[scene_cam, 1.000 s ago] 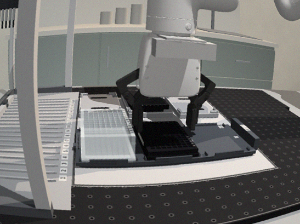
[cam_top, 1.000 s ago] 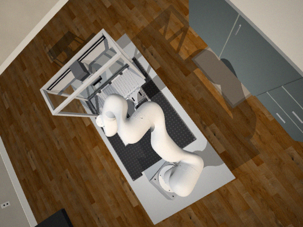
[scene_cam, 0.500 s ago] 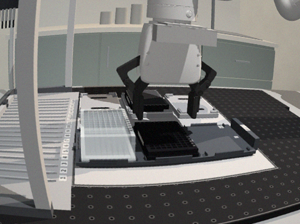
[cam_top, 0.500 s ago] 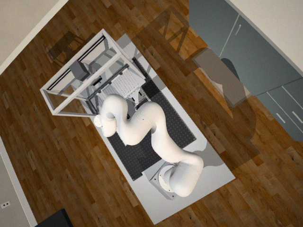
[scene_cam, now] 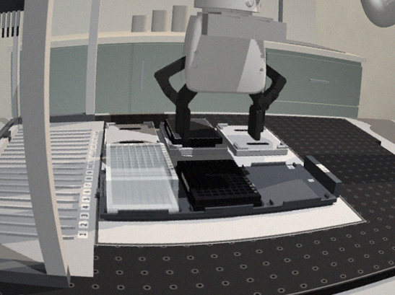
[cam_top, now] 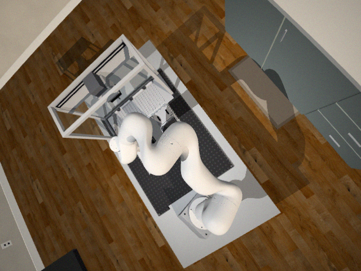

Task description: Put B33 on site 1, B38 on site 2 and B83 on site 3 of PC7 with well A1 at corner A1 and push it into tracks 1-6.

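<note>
The carrier PC7 lies on the white apron [scene_cam: 232,225] in front of the rails, its handle [scene_cam: 323,174] at the right. The site beside the handle [scene_cam: 291,180] is empty. A black welled plate [scene_cam: 219,184] sits on the middle site. A clear plate [scene_cam: 141,177] sits on the site nearest the rails. Another black plate [scene_cam: 198,129] rests in the middle nest behind the carrier. My gripper [scene_cam: 218,125] is open and empty, raised above the carrier's far edge, with its fingers in front of the middle and right nests. In the top view the arm [cam_top: 163,151] hides it.
The loading rails [scene_cam: 28,176] with numbered tracks lie at the left, inside the instrument's white frame [scene_cam: 38,102]. The right nest [scene_cam: 256,141] and left nest [scene_cam: 128,130] are empty. A pipette head [scene_cam: 1,23] hangs at the upper left. The arm's base [cam_top: 210,215] is at the right.
</note>
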Motion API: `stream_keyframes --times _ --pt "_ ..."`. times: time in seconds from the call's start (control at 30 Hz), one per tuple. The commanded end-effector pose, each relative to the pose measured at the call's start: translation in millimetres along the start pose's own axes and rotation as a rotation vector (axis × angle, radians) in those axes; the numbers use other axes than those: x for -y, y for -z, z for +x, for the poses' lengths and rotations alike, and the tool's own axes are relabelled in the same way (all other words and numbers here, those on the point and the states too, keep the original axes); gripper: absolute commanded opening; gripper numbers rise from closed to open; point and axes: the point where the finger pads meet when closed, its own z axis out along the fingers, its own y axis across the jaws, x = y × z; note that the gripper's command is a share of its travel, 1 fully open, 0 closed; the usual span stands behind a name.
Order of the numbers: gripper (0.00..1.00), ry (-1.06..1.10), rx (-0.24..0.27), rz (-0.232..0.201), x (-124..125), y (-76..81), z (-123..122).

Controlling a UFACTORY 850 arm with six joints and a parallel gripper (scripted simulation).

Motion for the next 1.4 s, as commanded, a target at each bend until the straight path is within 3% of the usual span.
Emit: stream_keyframes --times 0.0,1.07,1.37 --pt "1.00 -0.001 -0.001 -0.002 -0.9 6.4 0.2" --pt "1.00 -0.001 -0.001 -0.002 -0.8 52.7 0.2" --pt "1.00 -0.001 -0.001 -0.002 -0.8 52.7 0.2"
